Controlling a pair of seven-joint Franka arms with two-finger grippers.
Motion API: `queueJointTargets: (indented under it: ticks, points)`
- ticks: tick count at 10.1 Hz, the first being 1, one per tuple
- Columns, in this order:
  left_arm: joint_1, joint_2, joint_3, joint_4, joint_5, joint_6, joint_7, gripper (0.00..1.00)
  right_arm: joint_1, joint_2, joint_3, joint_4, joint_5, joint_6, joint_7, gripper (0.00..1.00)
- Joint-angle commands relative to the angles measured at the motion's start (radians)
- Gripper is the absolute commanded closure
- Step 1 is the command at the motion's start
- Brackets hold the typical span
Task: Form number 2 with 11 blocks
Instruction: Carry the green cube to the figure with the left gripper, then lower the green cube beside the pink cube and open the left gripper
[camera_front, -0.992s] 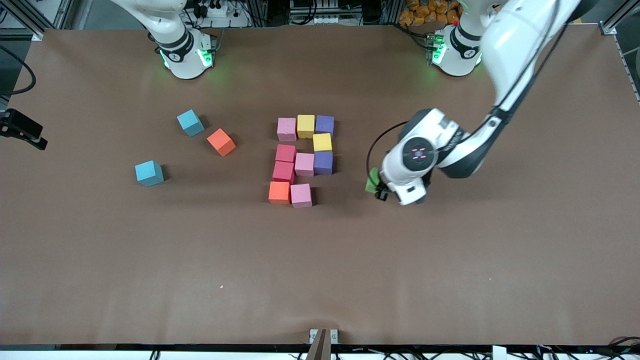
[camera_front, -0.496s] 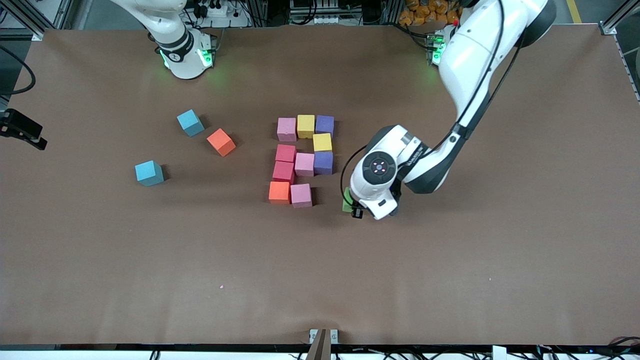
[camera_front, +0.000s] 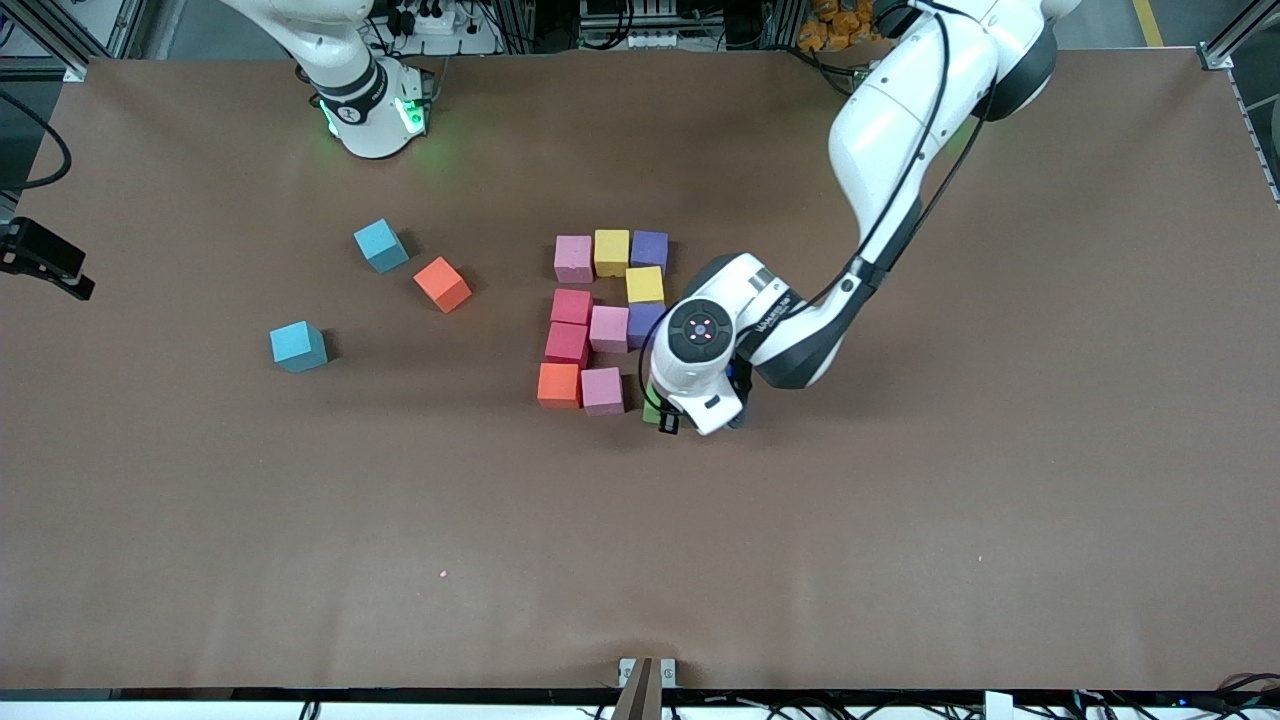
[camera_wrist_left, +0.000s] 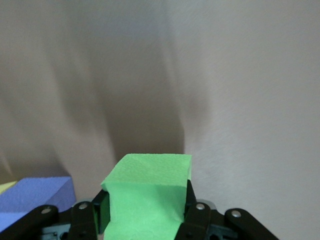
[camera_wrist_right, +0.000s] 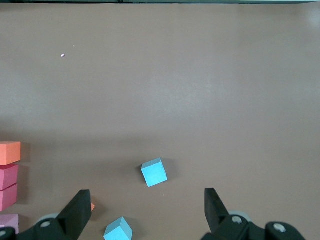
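Several blocks form a figure mid-table: a pink, yellow and purple row, a yellow block, then red, pink and purple, red, orange and pink. My left gripper is shut on the green block, low over the table beside that last pink block. A loose orange block lies toward the right arm's end. My right gripper hangs open and holds nothing.
Two light-blue cubes lie near the loose orange block; both cubes show below the right gripper. The left arm's wrist covers part of the purple block. The right arm waits by its base.
The left gripper has carried the green block toward the right arm's end, from well off the figure to right beside its nearest pink block. Nothing else moved.
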Motion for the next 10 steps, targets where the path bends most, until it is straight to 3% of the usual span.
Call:
queueJointTargets:
  ticks: [1,10]
  points:
    - [-0.019,0.023,0.018,0.038,-0.047,-0.023,-0.010,1.00,0.005,0.001,-0.001,0.011,-0.010,-0.010,-0.006,0.00]
    - [-0.053,0.034,0.018,0.041,-0.047,0.055,0.001,1.00,0.005,0.001,-0.001,0.011,-0.010,-0.010,-0.004,0.00]
